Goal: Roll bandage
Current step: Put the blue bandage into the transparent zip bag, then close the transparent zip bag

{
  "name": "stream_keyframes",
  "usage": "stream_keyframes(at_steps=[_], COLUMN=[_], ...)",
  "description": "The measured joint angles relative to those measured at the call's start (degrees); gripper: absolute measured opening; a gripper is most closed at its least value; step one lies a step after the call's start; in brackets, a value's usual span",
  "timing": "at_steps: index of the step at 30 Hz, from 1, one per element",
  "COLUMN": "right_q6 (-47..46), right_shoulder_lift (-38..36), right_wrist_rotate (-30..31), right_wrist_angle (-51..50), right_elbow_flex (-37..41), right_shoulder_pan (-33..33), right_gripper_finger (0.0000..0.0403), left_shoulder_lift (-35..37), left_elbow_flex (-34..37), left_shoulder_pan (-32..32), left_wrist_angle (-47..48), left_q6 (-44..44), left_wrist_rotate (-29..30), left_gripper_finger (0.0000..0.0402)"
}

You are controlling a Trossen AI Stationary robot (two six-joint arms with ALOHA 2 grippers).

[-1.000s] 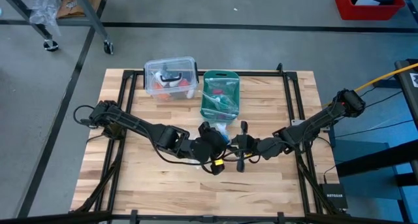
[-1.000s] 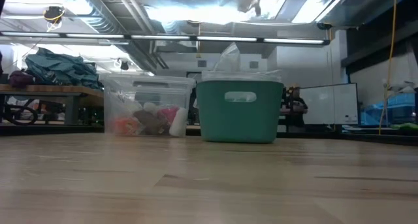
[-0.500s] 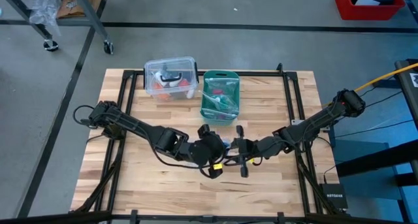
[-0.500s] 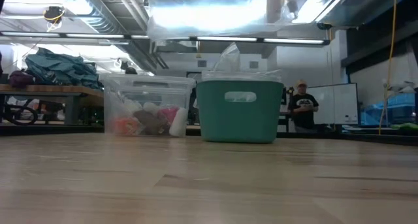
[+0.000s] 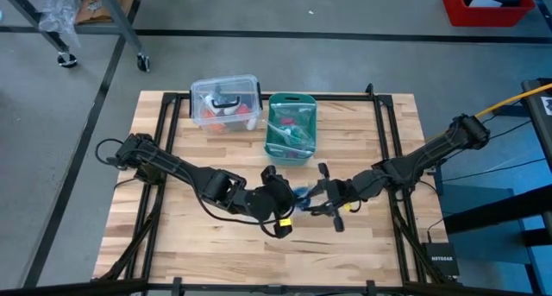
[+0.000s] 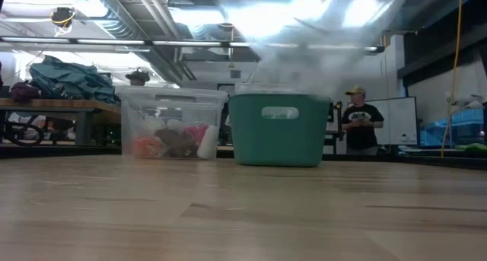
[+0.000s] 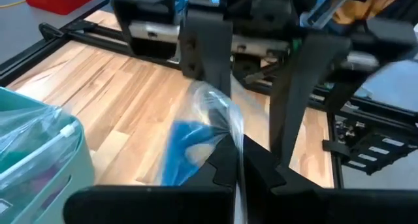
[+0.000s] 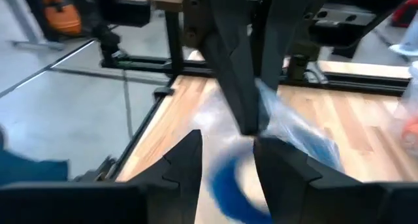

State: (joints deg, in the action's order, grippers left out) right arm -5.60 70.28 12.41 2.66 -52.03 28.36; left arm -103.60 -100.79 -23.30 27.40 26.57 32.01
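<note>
The bandage (image 7: 186,142) is bright blue and sits inside a clear plastic bag (image 7: 219,106), held up over the table's middle. My left gripper (image 5: 287,195) is shut on the bag. My right gripper (image 5: 319,197) faces it from the right, open. In the right wrist view its fingers (image 8: 186,162) stand on either side of the bag (image 8: 287,119) and the bandage (image 8: 225,181); I see no hold there. The low view shows the bag (image 6: 304,40) only as a pale blur high above the tabletop. My left gripper pinches the bunched plastic of the bag (image 7: 228,129) between its two shut fingers, coming level from the table's left. The bag is clear of the table, with the bandage inside it just beyond the fingertips. How many layers are pinched does not show.
A teal basket (image 5: 291,123) with bagged items stands just beyond the grippers, a clear lidded box (image 5: 226,102) to its left. Black frame rails (image 5: 379,132) run along the table's sides. Bare wood (image 5: 345,253) lies toward the near edge. A person (image 6: 361,124) stands in the room behind.
My right gripper has opened and let go of the bag. The bag stays in my left gripper and has swung, blurring in the low view.
</note>
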Motion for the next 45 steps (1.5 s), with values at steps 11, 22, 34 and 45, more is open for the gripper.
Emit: stream_keyframes(at_steps=[11,22,34,45], right_q6=[0.01,3.13,15.82,22.71], right_shoulder_lift=[-5.12,-11.94,-28.19,-46.36], right_wrist_rotate=[-13.47,-22.6,-15.01,15.33], right_wrist_angle=[-2.24,-2.7,-8.65,-33.32], right_elbow_flex=[-0.15,-0.11,-0.05,-0.02], right_shoulder_pan=[0.15,0.15,0.11,0.08], right_gripper_finger=[0.0138,0.0138,0.0138,0.0138], left_shoulder_lift=[0.28,3.21,15.08,28.0], left_elbow_flex=[0.2,0.2,0.15,12.18], left_shoulder_pan=[0.13,0.33,0.45,-0.2], left_wrist_angle=[1.0,5.43,30.65,49.24], left_q6=[-0.6,-9.18,-2.93,14.28], left_wrist_rotate=[0.71,3.01,11.68,14.91], left_gripper_finger=[0.0,0.0,0.0,0.0])
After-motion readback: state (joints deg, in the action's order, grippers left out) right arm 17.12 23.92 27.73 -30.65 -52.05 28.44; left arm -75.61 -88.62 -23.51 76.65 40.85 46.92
